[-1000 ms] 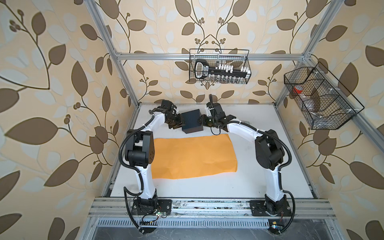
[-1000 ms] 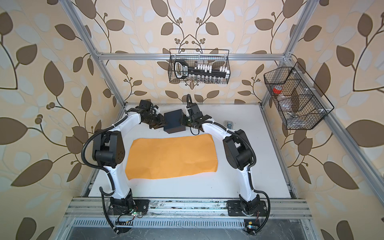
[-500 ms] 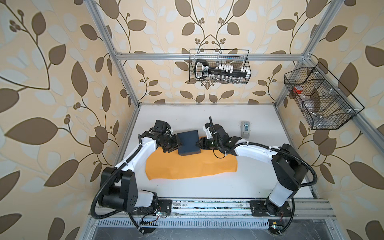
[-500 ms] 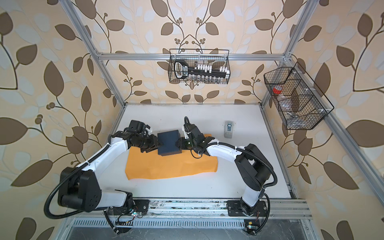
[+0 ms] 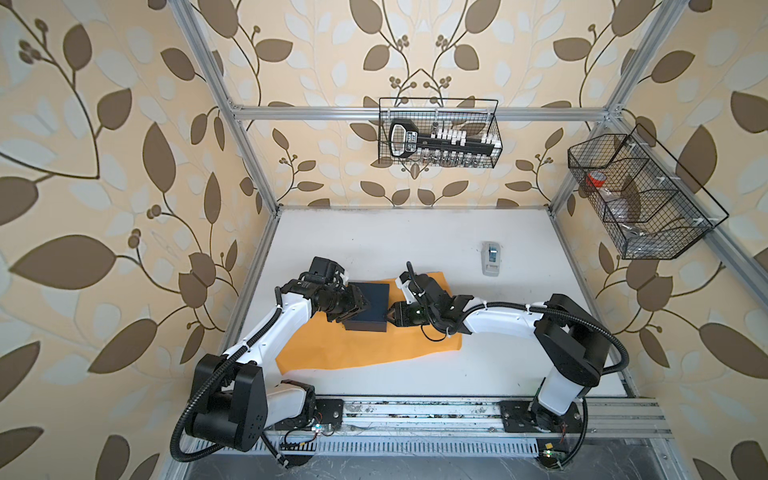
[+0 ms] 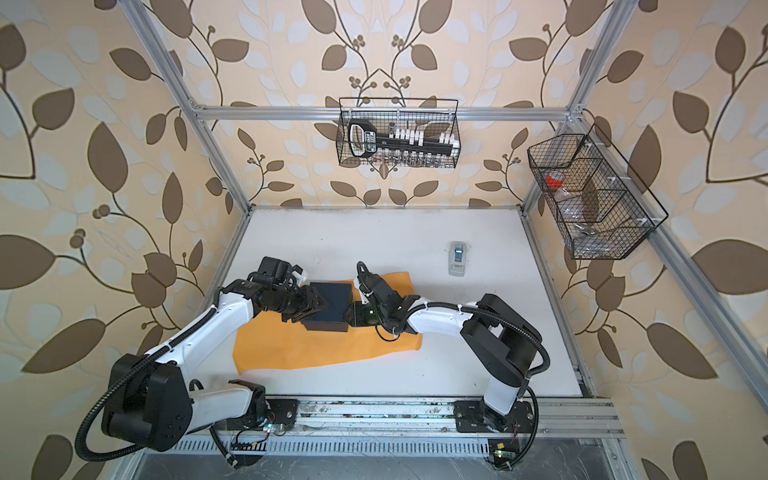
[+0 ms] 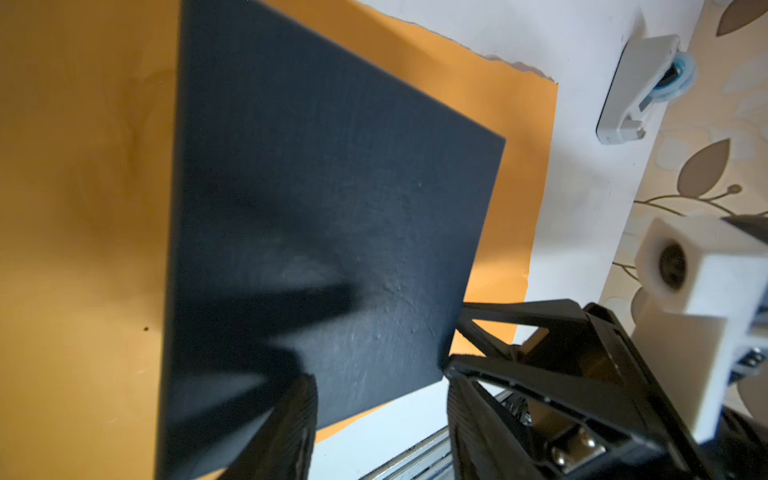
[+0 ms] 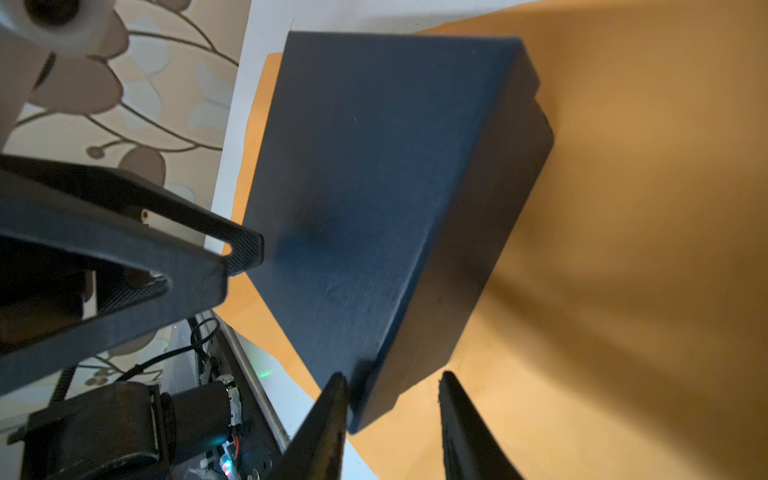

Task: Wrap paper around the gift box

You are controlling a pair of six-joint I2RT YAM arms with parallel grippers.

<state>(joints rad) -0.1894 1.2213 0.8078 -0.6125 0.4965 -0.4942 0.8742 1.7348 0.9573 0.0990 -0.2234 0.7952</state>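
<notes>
Left wall: cream wallpaper (image 5: 104,166) with big brown leaves and thin stems; it covers all three walls around the cell.
Frame: bare aluminium bars (image 5: 415,113) run up the corners and across the back wall.
Table: white and matte (image 5: 395,249), lightly scuffed, with a metal rail (image 5: 415,409) along its near edge where both arm bases are bolted.
Left gripper: low at the left side of the box (image 5: 362,302). Its jaws are spread, and the wrist view shows one finger (image 7: 469,365) against a box corner.
Gift box: matte black (image 5: 370,305), lid up, on the far half of the sheet between the two grippers.
Paper: an orange sheet (image 5: 353,349) lying flat on the table, its left end under the left arm.
Right gripper: at the box's right side (image 5: 390,319). Its jaws are parted around a box corner, with a gap showing beside one finger (image 8: 457,415).
Back basket: black wire (image 5: 440,100), hung on the rear bar, holding a black tool with white pieces.
Tape dispenser: small and grey (image 5: 491,257), alone on the bare table, well apart from the paper.
Side basket: black wire with compartments (image 5: 665,232), on the right wall, with something red inside.
</notes>
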